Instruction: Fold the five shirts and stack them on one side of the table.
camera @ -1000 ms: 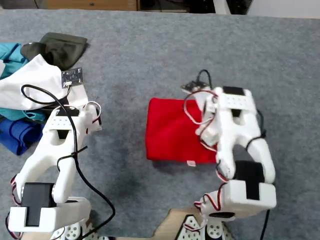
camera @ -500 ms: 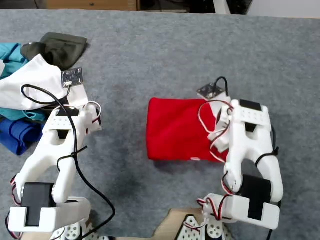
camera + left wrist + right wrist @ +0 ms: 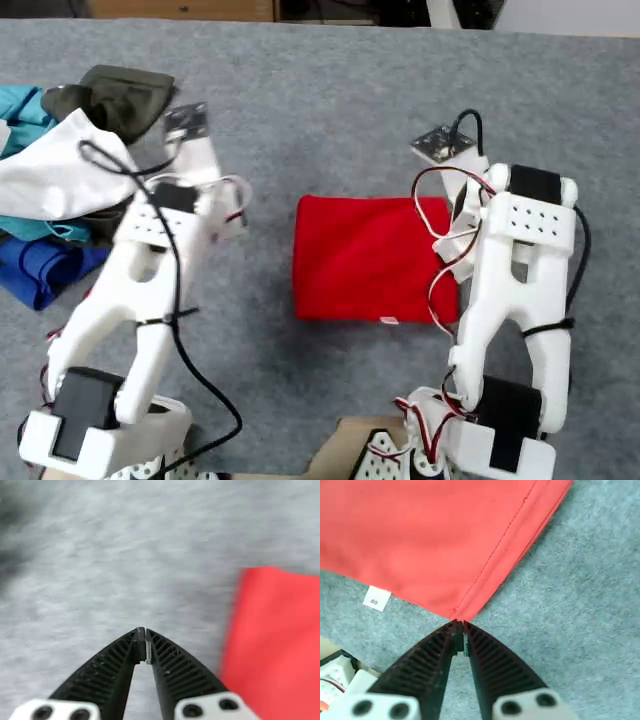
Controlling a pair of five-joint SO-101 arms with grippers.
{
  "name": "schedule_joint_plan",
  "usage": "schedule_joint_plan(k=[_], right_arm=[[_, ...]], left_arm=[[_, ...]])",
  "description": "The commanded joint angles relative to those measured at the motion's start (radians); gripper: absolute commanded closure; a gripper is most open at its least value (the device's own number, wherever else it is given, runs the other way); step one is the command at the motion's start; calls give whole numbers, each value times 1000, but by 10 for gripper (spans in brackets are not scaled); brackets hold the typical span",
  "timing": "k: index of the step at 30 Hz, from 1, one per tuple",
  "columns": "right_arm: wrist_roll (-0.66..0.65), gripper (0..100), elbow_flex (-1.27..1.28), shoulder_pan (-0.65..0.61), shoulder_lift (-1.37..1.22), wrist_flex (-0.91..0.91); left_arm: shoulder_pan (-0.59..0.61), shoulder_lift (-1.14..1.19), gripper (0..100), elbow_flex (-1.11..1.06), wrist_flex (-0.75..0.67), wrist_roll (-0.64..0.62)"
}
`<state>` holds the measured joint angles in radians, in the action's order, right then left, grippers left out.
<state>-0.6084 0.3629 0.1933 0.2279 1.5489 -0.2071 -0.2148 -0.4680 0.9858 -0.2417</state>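
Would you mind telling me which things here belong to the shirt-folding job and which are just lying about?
Part of the job: red shirt, folded, mid-table; white shirt, teal shirt, blue shirt and dark green shirt, heaped beside the left arm.

Just there: grey table cover; wooden board between the arm bases.

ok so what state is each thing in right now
red shirt: folded, flat mid-table
white shirt: unfolded, crumpled on the pile
green shirt: unfolded, bunched in the pile
teal shirt: unfolded, partly under the white shirt
blue shirt: unfolded, at the pile's near edge
left gripper: shut, empty, over bare table
right gripper: shut, tips at the red shirt's corner; can't tell if it pinches it
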Motion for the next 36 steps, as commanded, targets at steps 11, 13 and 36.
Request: schedule_joint_plan(k=[11,13,36], right_arm=[[89,994,484,12,35,-496],[91,994,538,15,35,-563],[21,994,292,70,42,-364]], left_arm=[[-213,440,981,354,-144,-77],[-210,519,981,414,-144,-77],[-120,476,981,769,258,0]])
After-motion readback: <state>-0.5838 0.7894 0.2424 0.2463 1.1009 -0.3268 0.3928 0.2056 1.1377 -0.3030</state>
